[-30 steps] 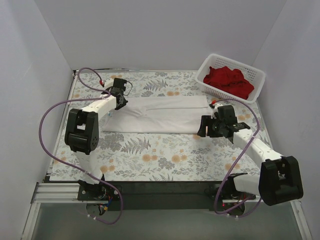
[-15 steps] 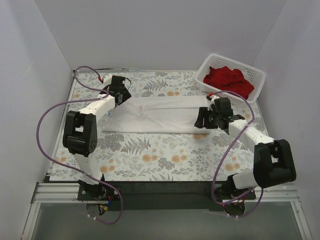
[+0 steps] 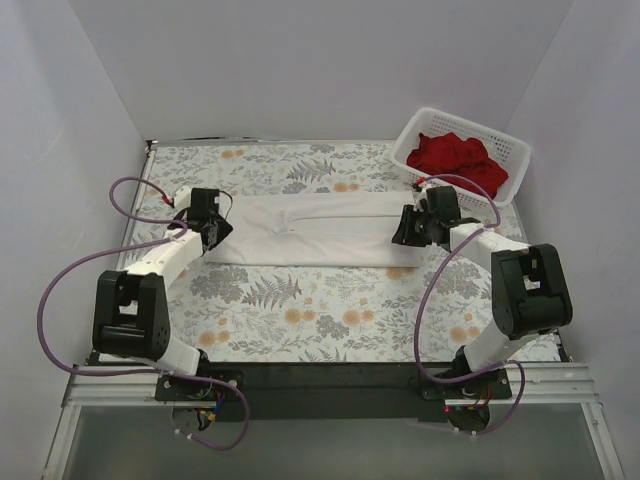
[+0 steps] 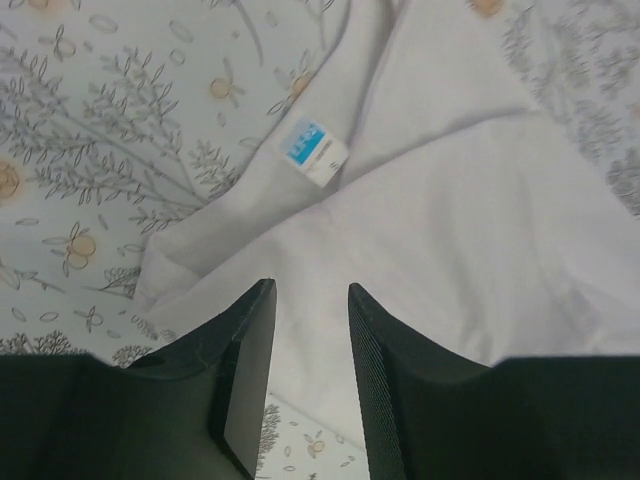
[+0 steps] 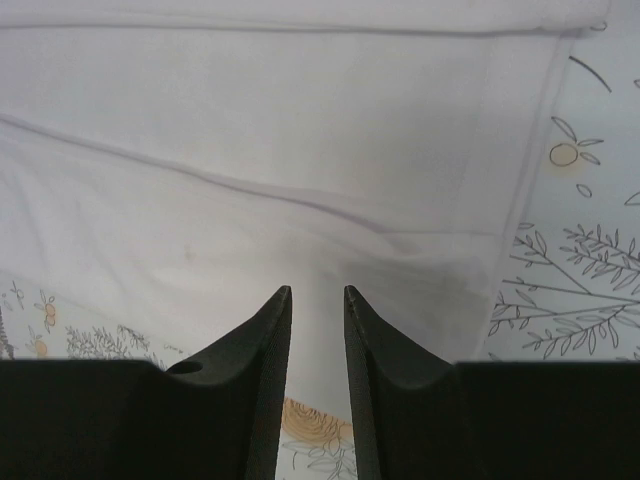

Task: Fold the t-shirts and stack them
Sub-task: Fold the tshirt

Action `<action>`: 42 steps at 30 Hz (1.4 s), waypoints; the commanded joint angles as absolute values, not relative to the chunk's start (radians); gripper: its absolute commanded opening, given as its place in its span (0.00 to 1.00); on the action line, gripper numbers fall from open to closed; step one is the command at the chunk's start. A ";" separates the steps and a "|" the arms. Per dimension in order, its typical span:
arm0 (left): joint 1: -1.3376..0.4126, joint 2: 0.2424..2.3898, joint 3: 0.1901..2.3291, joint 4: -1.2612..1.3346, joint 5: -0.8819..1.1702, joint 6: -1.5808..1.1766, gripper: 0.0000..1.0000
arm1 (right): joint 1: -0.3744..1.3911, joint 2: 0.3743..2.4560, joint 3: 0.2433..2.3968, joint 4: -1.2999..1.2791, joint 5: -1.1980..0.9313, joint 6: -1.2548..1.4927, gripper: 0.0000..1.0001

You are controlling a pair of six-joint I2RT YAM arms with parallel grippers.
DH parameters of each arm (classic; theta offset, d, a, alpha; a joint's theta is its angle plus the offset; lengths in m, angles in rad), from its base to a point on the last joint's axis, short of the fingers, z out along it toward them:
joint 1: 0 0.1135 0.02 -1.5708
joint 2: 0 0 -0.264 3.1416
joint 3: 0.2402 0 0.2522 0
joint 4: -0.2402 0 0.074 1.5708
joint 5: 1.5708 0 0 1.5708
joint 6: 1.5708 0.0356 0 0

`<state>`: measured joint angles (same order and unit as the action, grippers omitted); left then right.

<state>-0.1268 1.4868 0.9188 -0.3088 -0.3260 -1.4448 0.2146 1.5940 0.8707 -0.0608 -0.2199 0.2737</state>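
Note:
The white t-shirt (image 3: 320, 230) lies folded lengthwise into a long strip across the middle of the table. My left gripper (image 3: 218, 228) hovers at its left end, jaws open; the wrist view shows white cloth (image 4: 450, 230) and its blue neck label (image 4: 315, 150) beyond the gripper (image 4: 310, 290), with nothing pinched. My right gripper (image 3: 403, 228) sits at the strip's right end, jaws narrowly open over the hemmed edge (image 5: 250, 120), and the gap at the gripper (image 5: 316, 292) shows cloth and tablecloth. The red t-shirts (image 3: 455, 160) lie heaped in the basket.
The white lattice basket (image 3: 512, 150) stands at the back right corner, just behind my right arm. A floral tablecloth (image 3: 330, 310) covers the table. White walls enclose the left, back and right sides. Purple cables loop from both arms.
My left gripper let go of the shirt's far left corner and swung nearer, to the strip's left end. My right gripper moved down to the right end, its jaws narrowing.

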 commanded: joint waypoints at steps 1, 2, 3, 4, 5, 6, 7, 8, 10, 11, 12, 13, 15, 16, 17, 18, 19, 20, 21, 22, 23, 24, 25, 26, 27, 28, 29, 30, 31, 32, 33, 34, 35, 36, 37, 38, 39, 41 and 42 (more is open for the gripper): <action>-0.120 1.483 0.868 -0.330 -0.307 -1.459 0.33 | 0.193 1.649 0.926 0.018 -0.253 0.291 0.33; -0.114 1.499 0.855 -0.331 -0.308 -1.460 0.32 | 0.190 1.658 0.934 0.023 -0.255 0.296 0.33; -0.110 1.506 0.850 -0.337 -0.308 -1.459 0.32 | 0.183 1.666 0.936 0.031 -0.255 0.299 0.33; -0.107 1.515 0.851 -0.347 -0.305 -1.462 0.32 | 0.180 1.681 0.939 0.034 -0.252 0.304 0.33; -0.101 1.537 0.851 -0.371 -0.313 -1.465 0.33 | 0.173 1.687 0.940 0.035 -0.244 0.302 0.34; -0.098 1.546 0.853 -0.388 -0.325 -1.470 0.33 | 0.164 1.690 0.943 0.034 -0.238 0.302 0.34; -0.095 1.555 0.857 -0.405 -0.331 -1.470 0.33 | 0.158 1.693 0.943 0.031 -0.232 0.302 0.34; -0.089 1.558 0.859 -0.420 -0.342 -1.470 0.33 | 0.150 1.692 0.940 0.031 -0.223 0.301 0.35; -0.084 1.549 0.851 -0.454 -0.356 -1.477 0.33 | 0.129 1.680 0.928 0.029 -0.218 0.301 0.36; -0.084 1.540 0.845 -0.457 -0.360 -1.477 0.32 | 0.123 1.660 0.922 0.029 -0.216 0.298 0.38; -0.084 1.516 0.836 -0.457 -0.360 -1.477 0.33 | 0.121 1.649 0.916 0.028 -0.218 0.295 0.40; -0.084 1.503 0.836 -0.459 -0.360 -1.476 0.33 | 0.120 1.625 0.914 0.025 -0.221 0.293 0.42; -0.084 1.479 0.839 -0.465 -0.354 -1.470 0.37 | 0.121 1.600 0.910 0.011 -0.258 0.293 0.46; -0.084 1.453 0.850 -0.468 -0.351 -1.467 0.39 | 0.120 1.573 0.902 0.008 -0.273 0.299 0.48; -0.084 1.437 0.854 -0.469 -0.345 -1.465 0.43 | 0.121 1.557 0.893 0.008 -0.308 0.305 0.49; -0.084 1.425 0.861 -0.466 -0.330 -1.463 0.44 | 0.121 1.543 0.882 0.008 -0.325 0.322 0.50; -0.084 1.399 0.871 -0.465 -0.321 -1.465 0.46 | 0.123 1.519 0.862 0.011 -0.343 0.328 0.51; -0.086 1.390 0.876 -0.451 -0.313 -1.466 0.47 | 0.121 1.510 0.850 0.024 -0.383 0.336 0.51; -0.086 1.381 0.876 -0.433 -0.289 -1.465 0.48 | 0.123 1.503 0.839 0.032 -0.408 0.350 0.51; -0.086 1.376 0.874 -0.414 -0.272 -1.459 0.49 | 0.123 1.499 0.828 0.041 -0.432 0.356 0.51; -0.086 1.381 0.870 -0.379 -0.258 -1.460 0.50 | 0.121 1.500 0.809 0.049 -0.480 0.362 0.51; -0.086 1.390 0.870 -0.368 -0.235 -1.460 0.50 | 0.121 1.503 0.799 0.064 -0.500 0.370 0.51; -0.086 1.403 0.873 -0.361 -0.229 -1.465 0.50 | 0.123 1.517 0.789 0.072 -0.527 0.377 0.51; -0.086 1.440 0.879 -0.359 -0.227 -1.471 0.50 | 0.123 1.525 0.766 0.083 -0.537 0.382 0.50; -0.086 1.456 0.877 -0.359 -0.222 -1.479 0.49 | 0.118 1.534 0.752 0.110 -0.543 0.388 0.50; -0.086 1.474 0.877 -0.356 -0.224 -1.483 0.49 | 0.115 1.552 0.740 0.123 -0.546 0.400 0.50; -0.084 1.500 0.874 -0.354 -0.225 -1.492 0.49 | 0.112 1.561 0.729 0.133 -0.548 0.406 0.50; -0.084 1.512 0.873 -0.353 -0.229 -1.496 0.48 | 0.100 1.572 0.709 0.140 -0.545 0.410 0.50; -0.084 1.520 0.868 -0.354 -0.239 -1.499 0.48 | 0.095 1.589 0.701 0.155 -0.540 0.416 0.50; -0.083 1.526 0.864 -0.354 -0.245 -1.502 0.47 | 0.088 1.597 0.689 0.156 -0.535 0.422 0.50; -0.081 1.540 0.855 -0.357 -0.247 -1.500 0.47 | 0.072 1.603 0.671 0.156 -0.531 0.423 0.50; -0.078 1.546 0.848 -0.360 -0.245 -1.497 0.47 | 0.063 1.612 0.657 0.155 -0.525 0.428 0.50; -0.075 1.555 0.842 -0.371 -0.247 -1.497 0.47 | 0.054 1.615 0.643 0.153 -0.519 0.433 0.50; -0.072 1.572 0.830 -0.382 -0.244 -1.502 0.46 | 0.035 1.618 0.629 0.152 -0.517 0.436 0.50; -0.071 1.583 0.825 -0.394 -0.238 -1.502 0.46 | 0.026 1.617 0.596 0.150 -0.515 0.436 0.50; -0.068 1.591 0.821 -0.423 -0.232 -1.503 0.45 | 0.011 1.614 0.582 0.129 -0.502 0.436 0.50; -0.067 1.594 0.815 -0.440 -0.229 -1.506 0.44 | 0.011 1.609 0.568 0.115 -0.491 0.430 0.50; -0.067 1.577 0.786 -0.469 -0.221 -1.509 0.45 | -0.017 1.582 0.537 0.063 -0.470 0.414 0.50; -0.067 1.554 0.770 -0.475 -0.216 -1.512 0.45 | -0.021 1.563 0.531 0.040 -0.450 0.399 0.50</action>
<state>-0.0746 1.5738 0.8341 -0.3679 -0.2340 -1.5017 0.0116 1.5757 0.5968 0.1886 -0.5648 0.4465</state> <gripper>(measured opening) 0.447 0.494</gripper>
